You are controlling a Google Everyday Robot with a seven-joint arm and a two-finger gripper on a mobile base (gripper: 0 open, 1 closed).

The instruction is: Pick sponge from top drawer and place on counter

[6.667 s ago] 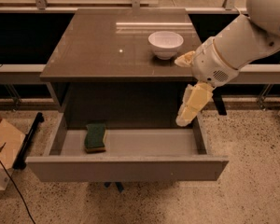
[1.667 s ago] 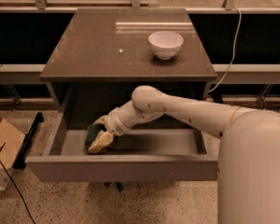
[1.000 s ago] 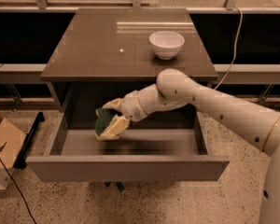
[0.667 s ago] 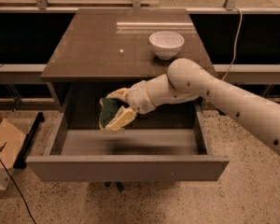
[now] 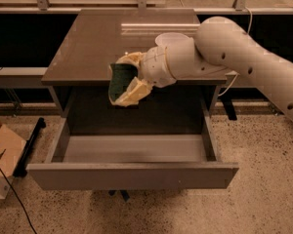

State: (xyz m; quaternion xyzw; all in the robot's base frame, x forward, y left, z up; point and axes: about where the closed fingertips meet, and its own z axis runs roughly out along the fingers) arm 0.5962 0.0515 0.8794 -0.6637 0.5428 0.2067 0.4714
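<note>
Above the open top drawer point(image 5: 133, 176), at the counter point(image 5: 83, 48) edge, the gripper point(image 5: 117, 85) pinches the sponge point(image 5: 120, 80).

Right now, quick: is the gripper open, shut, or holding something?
Gripper: shut on the small dark green and yellow sponge, above the open grey top drawer, at the front edge of the glossy grey-brown counter.

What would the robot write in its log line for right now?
gripper: shut on sponge | place: above open top drawer, at counter front edge | sponge not yet on counter
</note>
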